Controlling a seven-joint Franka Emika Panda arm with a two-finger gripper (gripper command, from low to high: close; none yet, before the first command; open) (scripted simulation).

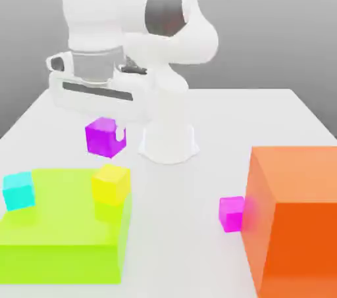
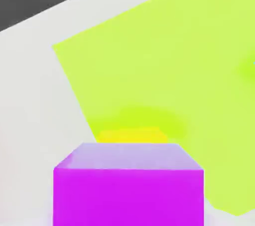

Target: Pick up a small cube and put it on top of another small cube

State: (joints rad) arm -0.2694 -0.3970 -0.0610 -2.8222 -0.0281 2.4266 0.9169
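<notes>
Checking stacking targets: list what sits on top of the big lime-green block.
On the lime-green block rest a yellow cube and a cyan cube. The purple cube hangs above it, gripped; in the hand view it covers most of the yellow cube.

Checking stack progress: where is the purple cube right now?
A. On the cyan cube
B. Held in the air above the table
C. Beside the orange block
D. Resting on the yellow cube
B: the purple cube hangs in the end effector, clear of the table, above and behind the yellow cube.
</notes>
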